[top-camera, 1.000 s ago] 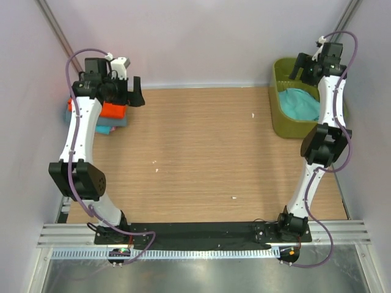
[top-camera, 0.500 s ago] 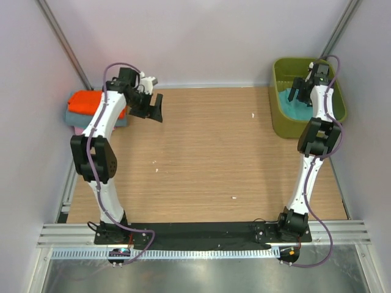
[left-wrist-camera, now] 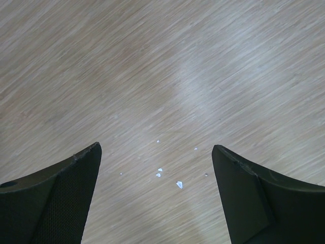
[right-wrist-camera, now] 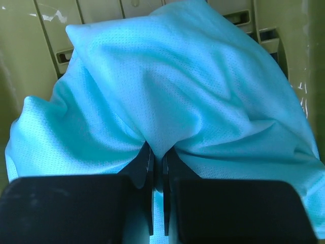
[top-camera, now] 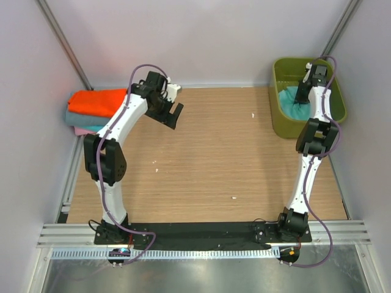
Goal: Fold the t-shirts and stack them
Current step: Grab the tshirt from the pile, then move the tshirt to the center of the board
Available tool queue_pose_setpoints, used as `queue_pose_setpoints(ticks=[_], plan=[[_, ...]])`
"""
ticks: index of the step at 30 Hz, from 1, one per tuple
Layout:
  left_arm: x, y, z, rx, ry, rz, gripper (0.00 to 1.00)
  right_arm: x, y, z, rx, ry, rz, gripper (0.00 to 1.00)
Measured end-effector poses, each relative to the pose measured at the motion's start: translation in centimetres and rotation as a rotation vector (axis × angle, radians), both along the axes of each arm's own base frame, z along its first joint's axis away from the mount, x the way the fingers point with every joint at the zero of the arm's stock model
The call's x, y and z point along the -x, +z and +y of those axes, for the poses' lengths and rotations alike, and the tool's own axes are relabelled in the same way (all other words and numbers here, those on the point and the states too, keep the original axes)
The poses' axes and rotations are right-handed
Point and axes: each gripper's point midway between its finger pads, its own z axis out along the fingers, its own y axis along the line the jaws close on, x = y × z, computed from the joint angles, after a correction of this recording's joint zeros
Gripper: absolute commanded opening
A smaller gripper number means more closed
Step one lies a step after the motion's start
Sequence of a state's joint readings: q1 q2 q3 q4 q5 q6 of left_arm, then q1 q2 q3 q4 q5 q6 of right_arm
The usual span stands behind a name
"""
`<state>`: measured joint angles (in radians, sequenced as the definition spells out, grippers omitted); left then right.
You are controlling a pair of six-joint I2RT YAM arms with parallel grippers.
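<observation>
Change since earlier: the left arm has swung away from the stack at the far left and out over the bare wood; the right arm has come down into the basket, and its fingers, spread a moment ago, are now pressed together.
Left end effector (top-camera: 172,116): fingers spread wide, nothing between them, above the worktop (top-camera: 214,159) to the right of the stack and apart from it.
Left wrist view: the two dark fingers of the left end effector (left-wrist-camera: 155,152) frame wood grain with a few white specks (left-wrist-camera: 177,184).
Right end effector (top-camera: 302,97): inside the olive-green basket (top-camera: 278,127) at the far right corner, pinching a raised fold of the mint-green t-shirt (top-camera: 286,105).
Right wrist view: the cloth of the mint-green t-shirt (right-wrist-camera: 177,76) bunches up into the closed tips of the right end effector (right-wrist-camera: 157,152); basket wall (right-wrist-camera: 15,61) behind it.
Stack: orange t-shirt (top-camera: 98,101) on top, grey-teal t-shirt (top-camera: 76,118) under it, pink t-shirt (top-camera: 82,129) at the bottom, all folded, at the worktop's far left edge.
</observation>
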<state>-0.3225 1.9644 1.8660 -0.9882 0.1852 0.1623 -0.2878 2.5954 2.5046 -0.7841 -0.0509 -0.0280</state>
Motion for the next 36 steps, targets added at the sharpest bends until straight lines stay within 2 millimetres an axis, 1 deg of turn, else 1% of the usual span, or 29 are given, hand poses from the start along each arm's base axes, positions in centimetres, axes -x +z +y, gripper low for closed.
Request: queue_pose_setpoints(ticks=[1,2,3,4,5,7,9,11,12,14,16,17,18,19,20,21,22,23,24,25,26,27,28,29,30,31,33,35,36], plan=[[0.0,0.0,-0.1,-0.009,0.001,-0.005,0.92,-0.1,0.2,0.0,0.003,0.003,-0.003,0.01],[-0.1,0.0,-0.2,-0.020,0.004,-0.012,0.97,-0.1,0.4,-0.1,0.007,0.005,-0.008,0.01],[-0.2,0.0,-0.2,-0.030,0.008,-0.019,0.99,-0.1,0.9,-0.1,0.013,0.009,-0.014,0.01],[-0.2,0.0,-0.2,-0.043,0.019,-0.027,1.00,-0.1,1.3,-0.1,0.018,0.012,-0.019,0.01],[-0.4,0.0,-0.2,-0.057,0.030,-0.036,1.00,-0.2,2.3,-0.2,0.027,0.018,-0.034,0.01],[-0.8,0.5,-0.1,-0.087,0.058,-0.066,1.00,-0.1,4.6,-0.2,0.044,0.025,-0.071,0.01],[-1.5,1.5,0.0,-0.099,0.090,-0.104,1.00,0.2,8.8,0.0,0.070,0.040,-0.147,0.01],[-2.5,3.1,0.0,-0.100,0.127,-0.166,1.00,1.7,14.3,0.9,0.092,0.064,-0.245,0.01],[-2.9,4.0,0.1,-0.100,0.140,-0.195,1.00,2.6,17.7,1.5,0.107,0.082,-0.311,0.01],[-3.1,6.0,0.4,-0.093,0.161,-0.252,1.00,4.5,25.7,2.9,0.147,0.132,-0.481,0.01],[-2.9,8.1,0.9,-0.085,0.178,-0.303,1.00,6.9,34.5,5.2,0.199,0.192,-0.677,0.01],[-2.6,9.2,1.3,-0.079,0.190,-0.331,1.00,8.2,37.8,6.4,0.219,0.220,-0.753,0.01],[-2.4,10.1,1.5,-0.072,0.199,-0.353,0.99,9.9,41.5,8.1,0.241,0.260,-0.838,0.01],[-1.9,11.2,1.8,-0.066,0.210,-0.380,0.99,11.5,44.4,9.9,0.256,0.301,-0.907,0.01],[-1.5,12.0,2.3,-0.065,0.225,-0.403,1.00,13.3,47.1,12.3,0.268,0.357,-0.973,0.01],[-0.9,12.7,2.9,-0.069,0.243,-0.425,1.00,14.9,49.1,14.6,0.275,0.411,-1.027,0.01],[-0.3,13.2,3.6,-0.076,0.259,-0.440,1.00,16.5,50.6,17.5,0.274,0.480,-1.070,0.01],[0.2,13.5,4.3,-0.079,0.278,-0.455,0.99,17.8,51.5,20.1,0.262,0.548,-1.102,0.01],[0.6,13.6,5.0,-0.080,0.299,-0.463,1.00,19.0,52.0,22.5,0.246,0.612,-1.122,0.01],[0.8,13.6,5.9,-0.080,0.326,-0.463,1.00,20.1,52.0,24.9,0.217,0.682,-1.132,0.02],[1.0,13.6,6.9,-0.079,0.358,-0.462,1.00,20.9,51.6,26.8,0.186,0.737,-1.129,0.11],[1.0,13.5,7.8,-0.078,0.389,-0.456,1.00,21.3,51.0,27.7,0.165,0.765,-1.116,0.27],[0.9,13.3,8.7,-0.078,0.419,-0.451,1.00,21.3,50.1,28.1,0.141,0.772,-1.093,0.56],[0.8,13.1,9.6,-0.077,0.448,-0.444,1.00,20.9,48.9,28.0,0.128,0.756,-1.058,0.66],[0.7,12.8,10.4,-0.072,0.474,-0.437,1.00,20.1,47.3,27.5,0.138,0.729,-1.016,0.76],[0.8,12.6,11.0,-0.075,0.493,-0.430,1.00,19.5,45.8,27.0,0.139,0.709,-0.970,0.78],[1.2,12.1,11.3,-0.063,0.499,-0.412,1.00,17.7,41.2,25.8,0.146,0.644,-0.838,0.81],[1.8,11.6,10.7,-0.038,0.477,-0.386,1.00,16.3,36.9,25.1,0.141,0.605,-0.717,0.82],[2.2,11.3,10.1,-0.014,0.456,-0.370,1.00,15.8,34.2,24.9,0.127,0.595,-0.649,0.81]])
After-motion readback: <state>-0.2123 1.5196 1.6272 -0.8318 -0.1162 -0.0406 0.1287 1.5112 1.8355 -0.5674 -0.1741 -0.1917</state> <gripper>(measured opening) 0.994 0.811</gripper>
